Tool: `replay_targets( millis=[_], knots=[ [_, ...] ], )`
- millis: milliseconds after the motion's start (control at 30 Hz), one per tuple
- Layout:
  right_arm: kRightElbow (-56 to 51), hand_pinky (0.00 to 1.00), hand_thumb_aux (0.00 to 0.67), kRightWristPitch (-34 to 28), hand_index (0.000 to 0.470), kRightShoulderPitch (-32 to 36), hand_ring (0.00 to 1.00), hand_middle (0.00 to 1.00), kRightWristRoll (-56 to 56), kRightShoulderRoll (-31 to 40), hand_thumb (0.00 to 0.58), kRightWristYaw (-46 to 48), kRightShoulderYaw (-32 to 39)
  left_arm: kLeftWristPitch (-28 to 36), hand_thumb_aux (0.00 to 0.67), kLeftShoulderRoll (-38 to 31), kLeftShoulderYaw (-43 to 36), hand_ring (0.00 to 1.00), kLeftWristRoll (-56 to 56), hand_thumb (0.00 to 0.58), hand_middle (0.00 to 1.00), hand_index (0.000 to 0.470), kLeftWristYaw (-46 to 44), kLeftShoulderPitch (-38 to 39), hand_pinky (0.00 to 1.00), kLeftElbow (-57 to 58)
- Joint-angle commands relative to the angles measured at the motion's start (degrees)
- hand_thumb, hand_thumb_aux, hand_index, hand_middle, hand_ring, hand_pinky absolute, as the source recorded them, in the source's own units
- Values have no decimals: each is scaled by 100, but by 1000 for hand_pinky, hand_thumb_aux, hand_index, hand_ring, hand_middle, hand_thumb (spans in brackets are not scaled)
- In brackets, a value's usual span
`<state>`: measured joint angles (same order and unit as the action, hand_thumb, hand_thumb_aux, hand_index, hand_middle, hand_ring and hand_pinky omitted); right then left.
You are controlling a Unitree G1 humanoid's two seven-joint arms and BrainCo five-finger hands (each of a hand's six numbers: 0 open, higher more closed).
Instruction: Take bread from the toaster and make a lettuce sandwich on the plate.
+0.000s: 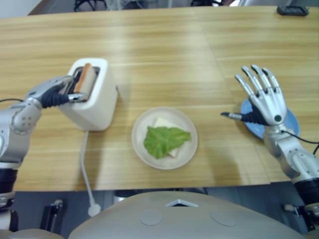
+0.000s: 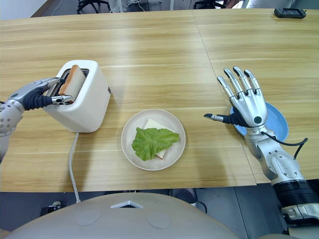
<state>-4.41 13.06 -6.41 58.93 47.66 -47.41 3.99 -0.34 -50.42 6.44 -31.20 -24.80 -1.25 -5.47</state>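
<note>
I read no text, number, brand or sign anywhere. Small dark mark on side of toaster (image 2: 82,104): too small to tell if print. Dark device (image 2: 289,12) at far edge of table (image 2: 149,55): nothing legible on it.
</note>
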Motion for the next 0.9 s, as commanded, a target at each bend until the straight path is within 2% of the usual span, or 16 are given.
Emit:
replay_targets(
  millis=[33,67,100,533,800,833,867,900],
  knots=[
    [-34,0,0,12,0,-41,0,0,13,-25,0,21,-20,-45,470,240,-605,0,-217,528,0,323,16,-46,0,383],
    [-33,0,0,12,0,-52,0,0,13,-26,0,18,-22,-38,594,280,-647,0,-256,572,0,408,76,-84,0,452],
    [-37,0,0,13,0,-62,0,0,13,-28,0,11,-22,-18,670,338,-658,0,-258,580,0,460,131,-118,0,510],
    [-41,0,0,11,0,-126,0,0,66,-69,0,-3,39,169,670,991,-384,0,388,580,0,460,462,-453,0,928],
    [-96,0,0,36,0,-76,0,0,92,-85,0,-3,97,5,670,1580,-151,0,1054,580,0,460,798,-633,0,1004],
    [-110,0,0,46,0,-59,0,0,95,-85,0,1,108,-15,670,1622,-121,529,1113,580,529,460,825,-648,529,1000],
    [-121,0,0,53,0,-46,0,0,97,-83,0,5,117,-56,670,1664,-89,1000,1159,580,1000,460,872,-666,1000,1010],
    [-132,0,0,61,0,-34,0,0,98,-82,0,5,123,-58,670,1734,-20,1000,1251,580,1000,460,952,-708,1000,1032]
  ],
)
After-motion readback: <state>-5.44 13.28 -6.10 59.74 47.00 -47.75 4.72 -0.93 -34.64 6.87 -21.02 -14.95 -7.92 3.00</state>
